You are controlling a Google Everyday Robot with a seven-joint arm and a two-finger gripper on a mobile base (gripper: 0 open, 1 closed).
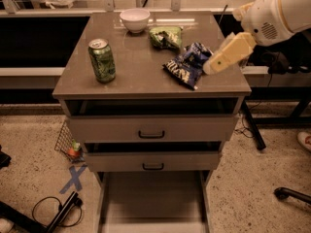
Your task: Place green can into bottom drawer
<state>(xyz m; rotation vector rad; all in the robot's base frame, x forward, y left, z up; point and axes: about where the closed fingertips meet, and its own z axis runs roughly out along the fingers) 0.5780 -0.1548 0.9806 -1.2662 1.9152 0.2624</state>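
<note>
The green can [102, 60] stands upright on the left part of the cabinet top [141, 76], silver top with pull tab showing. The bottom drawer [153, 198] is pulled out at the foot of the cabinet; its bare flat floor shows with nothing in it. My gripper [216, 63] reaches in from the upper right on a white arm [274, 11]. It hovers over the right edge of the cabinet top, just right of a blue snack bag, far from the can. It holds nothing that I can see.
On the cabinet top are a white bowl [134, 19], a green foil snack bag [165, 36] and a blue snack bag [187, 64]. Two upper drawers with black handles [151, 134] stand slightly open. A blue tape cross [74, 178], cables and a chair base [291, 194] are on the floor.
</note>
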